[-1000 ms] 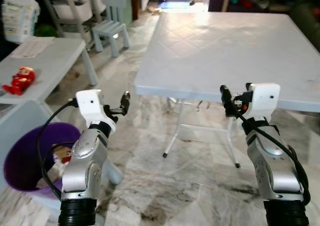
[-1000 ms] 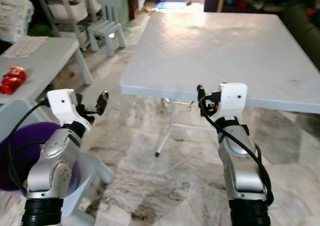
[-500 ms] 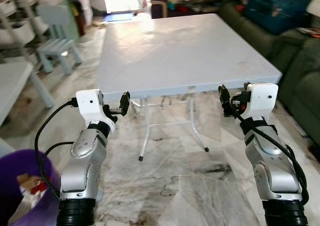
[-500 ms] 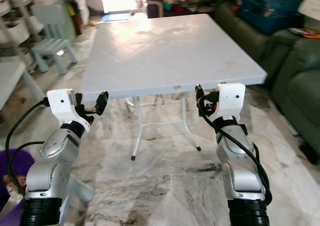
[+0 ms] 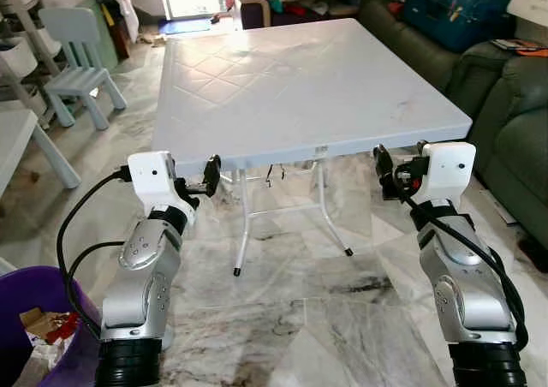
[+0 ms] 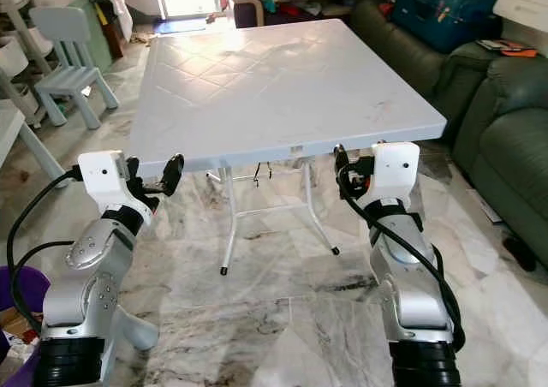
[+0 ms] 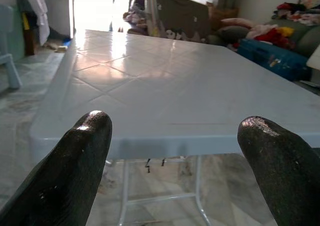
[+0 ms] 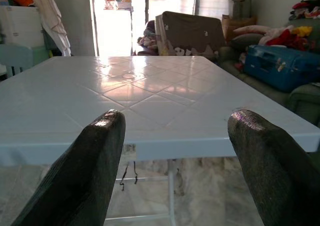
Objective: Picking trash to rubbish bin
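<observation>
The purple rubbish bin (image 5: 75, 294) stands on a small pale blue chair at my lower left, beside my left arm, with paper and red scraps of trash (image 5: 44, 325) inside. Both arms are raised in front of me, just short of the near edge of a white plastic folding table (image 5: 291, 79). My left gripper (image 5: 211, 171) is open with nothing between its fingers (image 7: 75, 156). My right gripper (image 5: 381, 164) is also open and holds nothing, its fingers (image 8: 90, 156) pointing at the table edge. The tabletop is bare.
A small pale blue child's chair (image 5: 75, 51) stands at the far left, with a low white table's corner (image 5: 21, 139) nearer. Dark green sofas (image 5: 514, 104) and a blue case (image 5: 445, 6) line the right. Marble floor (image 5: 308, 318) lies open under and before the table.
The camera has swung to the right: the bin has slid to the picture's left edge, and the sofas have come into view. Both arms keep the same pose, fingers still open.
</observation>
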You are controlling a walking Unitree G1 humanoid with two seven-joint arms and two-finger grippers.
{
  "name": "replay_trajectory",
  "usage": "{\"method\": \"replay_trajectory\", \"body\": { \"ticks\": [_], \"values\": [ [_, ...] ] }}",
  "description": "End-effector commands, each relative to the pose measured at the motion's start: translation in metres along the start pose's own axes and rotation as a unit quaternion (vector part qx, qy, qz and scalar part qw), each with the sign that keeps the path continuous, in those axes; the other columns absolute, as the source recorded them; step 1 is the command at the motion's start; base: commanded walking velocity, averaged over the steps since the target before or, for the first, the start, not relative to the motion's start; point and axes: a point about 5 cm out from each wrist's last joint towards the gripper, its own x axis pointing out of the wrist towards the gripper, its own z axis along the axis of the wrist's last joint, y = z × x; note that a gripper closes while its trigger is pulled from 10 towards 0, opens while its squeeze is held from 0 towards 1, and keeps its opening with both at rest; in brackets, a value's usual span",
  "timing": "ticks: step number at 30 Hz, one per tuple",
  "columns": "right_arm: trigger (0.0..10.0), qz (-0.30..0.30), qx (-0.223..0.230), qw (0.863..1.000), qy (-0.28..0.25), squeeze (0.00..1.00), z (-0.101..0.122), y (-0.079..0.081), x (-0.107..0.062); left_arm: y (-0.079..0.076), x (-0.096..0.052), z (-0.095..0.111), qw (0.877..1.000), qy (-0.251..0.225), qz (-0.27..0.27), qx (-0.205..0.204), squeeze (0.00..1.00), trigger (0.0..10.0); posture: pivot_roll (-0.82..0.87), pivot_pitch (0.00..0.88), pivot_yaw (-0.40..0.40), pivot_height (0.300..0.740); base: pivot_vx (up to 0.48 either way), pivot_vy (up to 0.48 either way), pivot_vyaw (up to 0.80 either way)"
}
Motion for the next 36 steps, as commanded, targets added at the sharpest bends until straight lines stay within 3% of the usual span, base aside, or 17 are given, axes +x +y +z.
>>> {"method": "replay_trajectory", "body": {
  "ticks": [1,13,23,36],
  "values": [
    [10.0,-0.004,-0.002,1.0,-0.009,0.0,0.003,-0.0014,0.0002,-0.0014,0.0018,0.0039,1.0,-0.006,-0.006,0.008,0.0,10.0,-0.01,0.059,0.021,0.74,0.352,0.0,0.0],
    [10.0,-0.005,-0.003,1.0,-0.008,0.0,0.0033,-0.0022,0.0004,-0.0018,0.0015,0.0023,1.0,-0.003,-0.007,0.009,0.0,10.0,-0.01,0.061,0.017,0.74,0.352,0.0,0.0],
    [10.0,-0.002,-0.004,1.0,-0.008,0.0,0.0031,-0.0012,0.0025,-0.0036,0.0015,0.0013,1.0,-0.002,-0.008,-0.008,0.0,10.0,-0.01,0.054,0.012,0.74,0.087,0.0,-0.78],
    [10.0,-0.004,-0.004,1.0,-0.008,0.0,0.0029,-0.0019,0.0021,-0.0023,0.0034,0.0045,1.0,-0.007,-0.007,0.0,0.0,10.0,-0.01,0.056,0.016,0.74,0.0,0.0,-0.8]
  ]
}}
